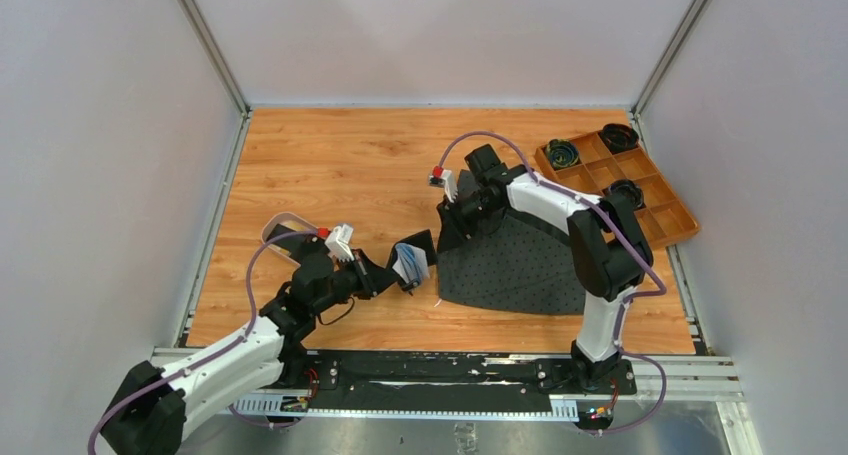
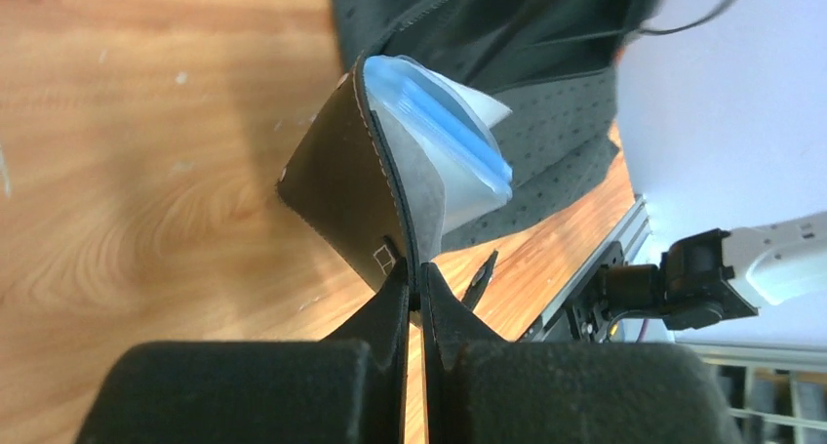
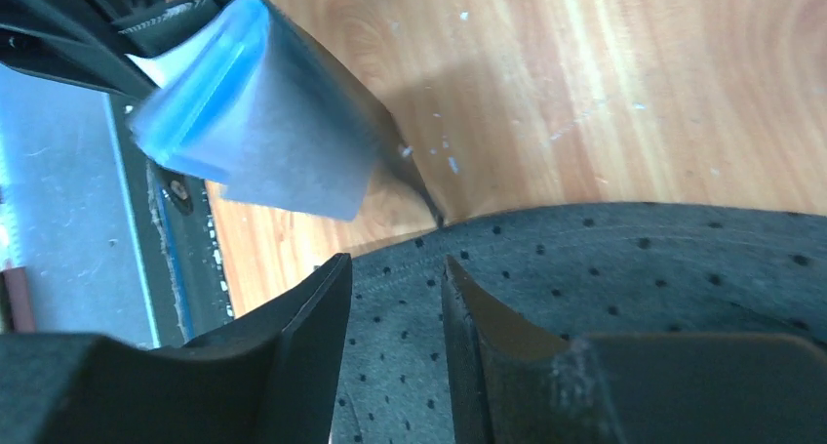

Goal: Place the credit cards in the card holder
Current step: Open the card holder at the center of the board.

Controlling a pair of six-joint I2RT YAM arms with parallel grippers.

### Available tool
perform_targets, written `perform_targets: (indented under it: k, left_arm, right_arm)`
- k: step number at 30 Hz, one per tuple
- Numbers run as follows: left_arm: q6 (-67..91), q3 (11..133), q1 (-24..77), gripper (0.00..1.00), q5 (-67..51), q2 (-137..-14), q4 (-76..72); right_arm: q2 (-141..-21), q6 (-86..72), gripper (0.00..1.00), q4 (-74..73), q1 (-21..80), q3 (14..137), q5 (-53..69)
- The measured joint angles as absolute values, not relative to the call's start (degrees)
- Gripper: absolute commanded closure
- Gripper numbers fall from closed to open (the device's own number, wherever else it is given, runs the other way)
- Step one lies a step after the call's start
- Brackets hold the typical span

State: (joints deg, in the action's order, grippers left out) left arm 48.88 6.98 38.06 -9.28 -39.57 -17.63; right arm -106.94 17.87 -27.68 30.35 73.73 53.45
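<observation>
The black card holder (image 1: 420, 243) hangs open, lifted off the wood just left of the dark mat. My left gripper (image 1: 393, 277) is shut on its lower edge; in the left wrist view the fingertips (image 2: 397, 293) pinch the black cover (image 2: 341, 185). Pale blue-grey plastic card sleeves fan out from inside its cover. They also show in the right wrist view as a blue-edged stack (image 3: 254, 122). My right gripper (image 3: 395, 273) stands open over the mat, just right of the holder, nothing between its fingers. From above it (image 1: 450, 225) is near the mat's left corner.
A dark dotted mat (image 1: 520, 265) lies under the right arm. An orange-brown compartmented box (image 1: 655, 207) with black round items stands at the back right. A pinkish shallow tray (image 1: 283, 220) lies left of the left gripper. Cage walls close three sides.
</observation>
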Motion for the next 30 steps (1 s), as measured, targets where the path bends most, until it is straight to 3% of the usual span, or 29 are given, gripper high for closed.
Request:
perform_targets:
  k: [8,15,23,30]
  left_arm:
    - [54.28,6.96,33.71,1.00,-15.35,-45.76,-16.64]
    - [54.68,6.96,29.52,1.00,-17.04,-47.83,-16.67]
    - [54.24,6.96,28.12,1.00,-17.80,-48.93,-16.86]
    - [53.71,6.94,27.88,1.00,-18.24,-49.12,-16.51]
  right_arm:
    - [-98.67,21.61,0.46,-27.55,30.22,73.52,44.71]
    - [-88.92,28.23,0.48,-26.02,30.59,68.95,51.57]
    - [-88.49,32.62,0.55,-25.21,34.13,65.76,56.34]
    - [-88.90,34.41,0.45,-24.08,40.40,65.21,54.70]
